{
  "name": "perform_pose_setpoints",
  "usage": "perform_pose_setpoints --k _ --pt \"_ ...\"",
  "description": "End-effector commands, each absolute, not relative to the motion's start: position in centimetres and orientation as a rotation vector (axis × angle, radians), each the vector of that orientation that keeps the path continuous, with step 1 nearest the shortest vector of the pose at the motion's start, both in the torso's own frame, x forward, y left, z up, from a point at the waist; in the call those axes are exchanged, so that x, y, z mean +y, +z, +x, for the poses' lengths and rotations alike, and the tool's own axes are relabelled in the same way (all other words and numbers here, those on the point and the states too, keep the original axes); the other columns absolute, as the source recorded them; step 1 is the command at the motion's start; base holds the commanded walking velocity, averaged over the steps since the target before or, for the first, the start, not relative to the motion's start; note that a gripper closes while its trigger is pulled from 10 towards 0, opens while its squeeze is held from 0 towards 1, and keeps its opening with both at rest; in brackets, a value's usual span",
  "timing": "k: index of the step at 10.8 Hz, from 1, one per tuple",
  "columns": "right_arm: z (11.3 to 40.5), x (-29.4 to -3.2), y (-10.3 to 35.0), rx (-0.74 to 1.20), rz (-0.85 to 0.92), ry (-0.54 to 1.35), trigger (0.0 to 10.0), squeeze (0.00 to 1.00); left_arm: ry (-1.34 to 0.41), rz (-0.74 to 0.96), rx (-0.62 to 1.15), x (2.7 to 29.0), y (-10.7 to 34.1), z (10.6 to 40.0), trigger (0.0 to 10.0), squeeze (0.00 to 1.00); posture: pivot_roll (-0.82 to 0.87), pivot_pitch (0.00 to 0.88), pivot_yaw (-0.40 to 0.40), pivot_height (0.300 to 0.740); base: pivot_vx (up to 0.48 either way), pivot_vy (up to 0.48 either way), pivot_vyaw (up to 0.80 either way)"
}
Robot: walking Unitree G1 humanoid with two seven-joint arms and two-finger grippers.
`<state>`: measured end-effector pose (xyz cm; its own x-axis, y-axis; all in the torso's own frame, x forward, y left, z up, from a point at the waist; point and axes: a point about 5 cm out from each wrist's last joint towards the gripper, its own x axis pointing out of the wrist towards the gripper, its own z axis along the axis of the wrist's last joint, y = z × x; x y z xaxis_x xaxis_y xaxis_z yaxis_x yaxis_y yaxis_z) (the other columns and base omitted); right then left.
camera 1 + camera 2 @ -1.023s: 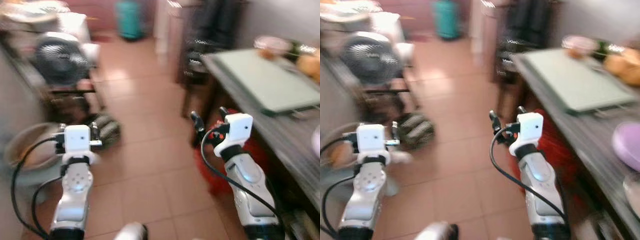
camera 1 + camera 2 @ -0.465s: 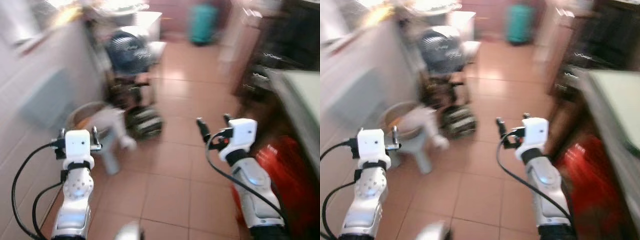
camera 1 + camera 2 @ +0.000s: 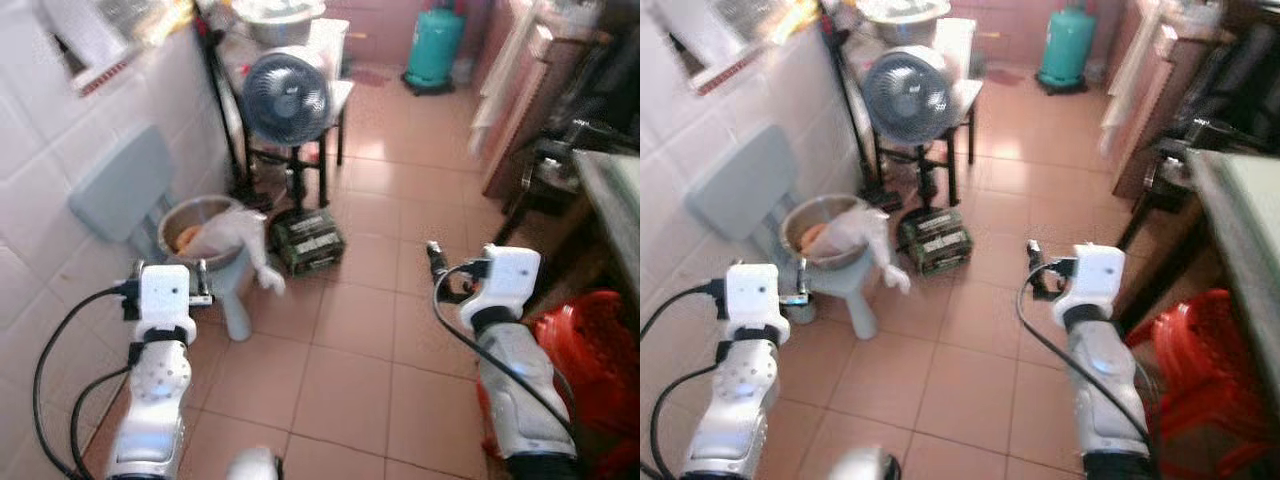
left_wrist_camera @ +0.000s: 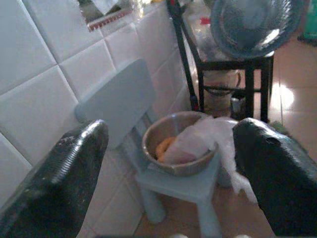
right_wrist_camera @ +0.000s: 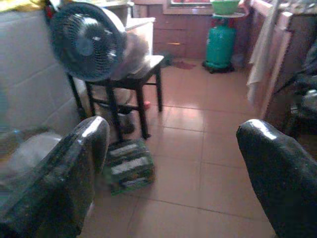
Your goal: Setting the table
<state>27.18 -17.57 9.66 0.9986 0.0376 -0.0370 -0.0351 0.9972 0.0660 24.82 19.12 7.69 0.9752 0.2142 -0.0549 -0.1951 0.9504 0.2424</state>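
L gripper (image 4: 168, 178) & R gripper (image 5: 173, 173) both spread wide, empty, above tile floor (image 3: 350, 370), fan (image 3: 287, 97) ahead

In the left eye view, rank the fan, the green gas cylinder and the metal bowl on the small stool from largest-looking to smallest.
1. Fan and metal bowl: they look about alike, so no ranking between them; the bowl sits nearer the camera and is partly covered by a plastic bag.
2. Green gas cylinder: smallest-looking, but farthest away.
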Motion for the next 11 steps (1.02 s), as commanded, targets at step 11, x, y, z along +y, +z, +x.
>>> perform_pose_setpoints --k 11 --pt "27.41 -17.13 10.01 0.022 0.065 0.087 10.0 0.00 0.190 0.222 0.062 18.40 7.61 24.78 10.0 0.00 0.10 0.000 -0.037 0.740 0.000 0.131 -0.18"
